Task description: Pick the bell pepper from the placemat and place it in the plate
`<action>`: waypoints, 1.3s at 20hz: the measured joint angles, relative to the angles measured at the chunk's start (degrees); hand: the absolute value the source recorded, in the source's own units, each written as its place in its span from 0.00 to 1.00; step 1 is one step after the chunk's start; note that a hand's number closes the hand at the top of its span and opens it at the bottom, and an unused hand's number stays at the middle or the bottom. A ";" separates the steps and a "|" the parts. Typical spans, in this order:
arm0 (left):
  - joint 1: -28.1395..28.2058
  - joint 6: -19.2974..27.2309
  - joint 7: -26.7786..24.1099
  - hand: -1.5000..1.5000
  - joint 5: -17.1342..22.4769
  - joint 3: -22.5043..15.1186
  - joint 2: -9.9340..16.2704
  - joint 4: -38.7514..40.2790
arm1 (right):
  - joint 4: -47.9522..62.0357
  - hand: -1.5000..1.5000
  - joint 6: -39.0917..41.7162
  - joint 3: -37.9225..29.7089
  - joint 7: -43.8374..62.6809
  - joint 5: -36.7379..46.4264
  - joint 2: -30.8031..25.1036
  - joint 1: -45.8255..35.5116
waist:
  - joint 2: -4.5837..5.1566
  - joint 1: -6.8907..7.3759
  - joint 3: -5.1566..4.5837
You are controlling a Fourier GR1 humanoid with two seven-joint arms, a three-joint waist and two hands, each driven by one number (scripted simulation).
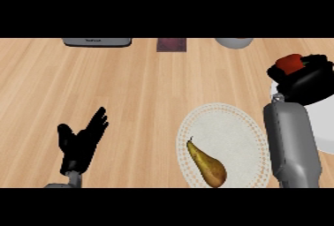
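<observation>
A red bell pepper (289,62) sits in my right hand (305,79), whose fingers are curled round it at the far right of the counter. The hand hangs over a white plate (325,132), most of which is hidden by my right forearm and the view's edge. A round white lacy placemat (228,128) lies left of the forearm, with a brown-yellow pear (207,165) on its near part. My left hand (79,143) rests open at the lower left, fingers up.
At the far edge of the wooden counter stand a grey appliance (98,42), a dark red block (172,44) and a pale round vessel (233,42).
</observation>
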 measured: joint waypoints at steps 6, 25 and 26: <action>-0.07 0.96 0.71 0.50 -0.58 -0.05 -0.76 0.02 | 4.49 1.00 -7.75 -6.18 -1.67 -4.53 -5.13 3.18 | -0.21 -0.55 0.03; -0.36 -0.05 -0.29 0.50 -0.79 0.70 -1.09 0.69 | 30.58 0.00 -7.72 -13.23 -25.90 -46.59 -22.82 2.19 | -0.03 -0.12 0.25; -0.42 -0.27 -0.39 0.50 -0.69 0.79 -1.01 0.83 | 30.72 0.00 -7.54 -13.80 -29.14 -49.20 -22.95 2.33 | -0.02 -0.09 0.27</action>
